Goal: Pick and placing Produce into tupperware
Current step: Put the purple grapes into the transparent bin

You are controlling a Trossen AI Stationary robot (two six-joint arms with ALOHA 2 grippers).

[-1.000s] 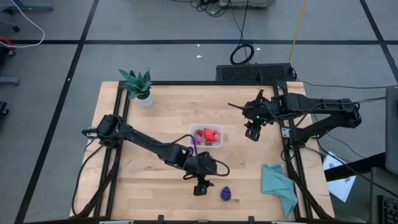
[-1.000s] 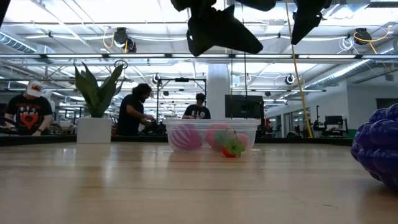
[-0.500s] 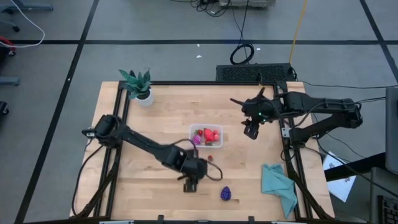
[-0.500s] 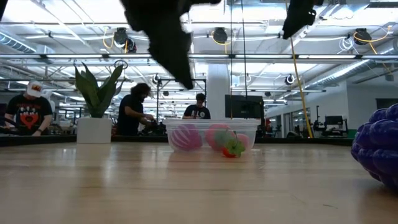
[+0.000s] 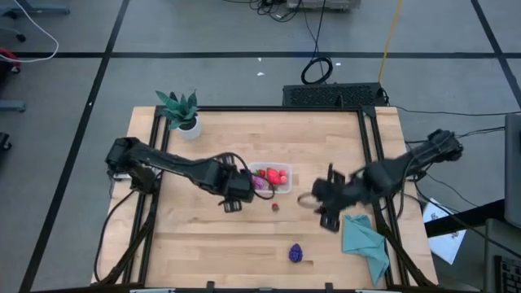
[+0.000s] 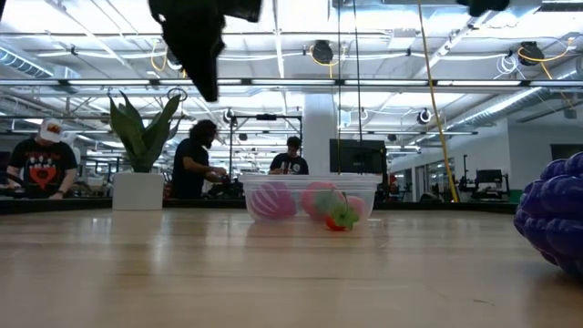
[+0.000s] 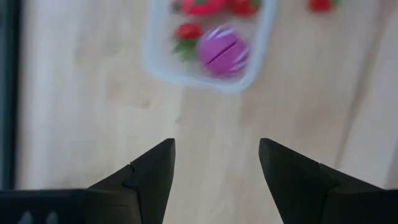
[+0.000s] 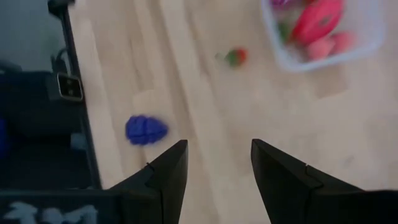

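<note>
Our right gripper [image 8: 214, 180] hangs above the pale wooden tabletop [image 5: 212, 244] with its dark fingers [image 8: 163, 177] parted and nothing between them. Out ahead of those fingers, to one side, lies the dark purple knobbly cluster [image 8: 145, 130], a bumpy oval whose long axis runs roughly across the line of the fingers. Farther ahead sits a tiny red strawberry-like piece with a green cap [image 8: 236, 57], loose on the wood just outside the small clear plastic rectangular container with rounded corners [image 8: 367, 46].

Our left gripper [image 7: 214, 180] is likewise spread and empty, with the container close ahead of its fingers [image 7: 152, 177]; inside sit a smooth magenta ball [image 7: 222, 51] and red pieces. We judge the right arm nearer the cluster, the left nearer the stray strawberry.
</note>
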